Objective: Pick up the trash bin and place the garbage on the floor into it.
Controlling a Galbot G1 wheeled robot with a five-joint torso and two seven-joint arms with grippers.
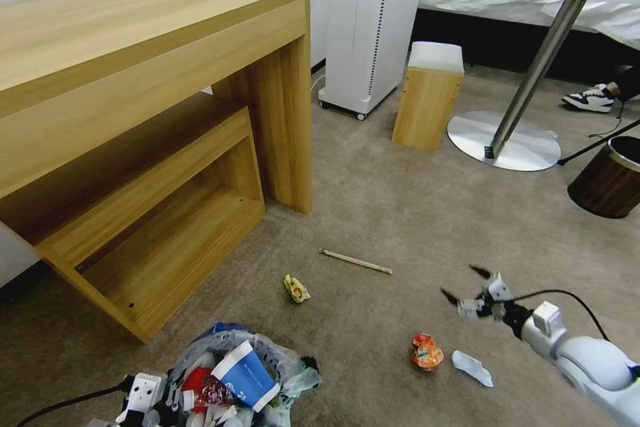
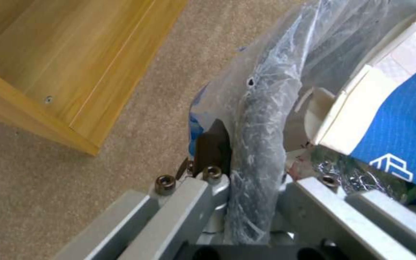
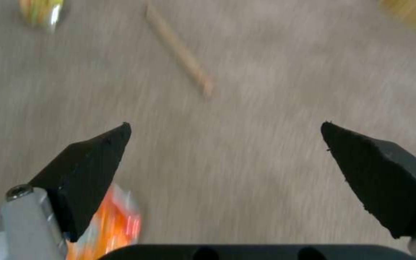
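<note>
You see beige-brown floor (image 1: 400, 213), orange-red wrapper (image 1: 427, 351) at 5 o'clock, yellow scrap (image 1: 296, 288), pale wooden stick (image 1: 355, 261), blue-white carton (image 1: 245, 373) at 7 o'clock.

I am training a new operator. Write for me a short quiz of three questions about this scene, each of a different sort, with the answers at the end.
1. True or false: the left gripper is shut on the rim of the trash bin.
2. Multiple choice: the right gripper is (A) shut on the wooden stick, (B) open above the floor, (C) inside the bin.
3. Fill in: the litter lying beside the orange wrapper, on its right in the head view, is a crumpled ____ scrap.

Key: 1 true; 2 B; 3 white.
</note>
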